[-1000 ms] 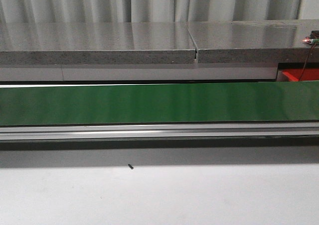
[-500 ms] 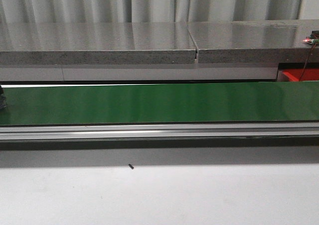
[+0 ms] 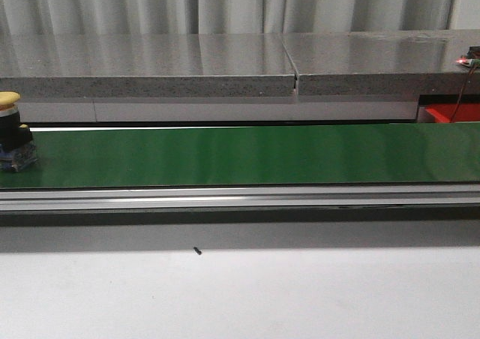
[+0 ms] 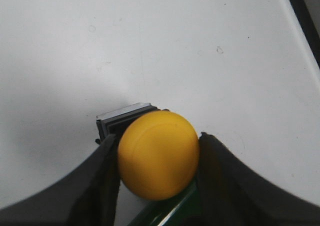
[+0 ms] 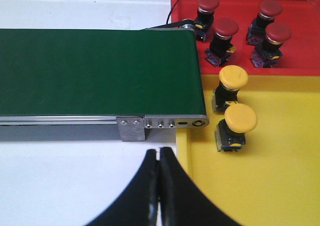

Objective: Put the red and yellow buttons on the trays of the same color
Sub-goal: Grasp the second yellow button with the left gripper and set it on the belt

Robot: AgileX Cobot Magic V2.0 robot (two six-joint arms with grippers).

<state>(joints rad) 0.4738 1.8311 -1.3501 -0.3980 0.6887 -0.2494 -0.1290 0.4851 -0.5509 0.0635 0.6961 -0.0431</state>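
Left fingers (image 4: 107,166) around yellow button (image 4: 158,154)

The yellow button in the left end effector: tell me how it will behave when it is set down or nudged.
The yellow button has a wide domed cap over a narrower dark body, so it looks top-heavy and apt to tip if nudged. The cap looks smooth and rounded, so the fingers might slip on it. It appears rigid, hard plastic, unlikely to flex.
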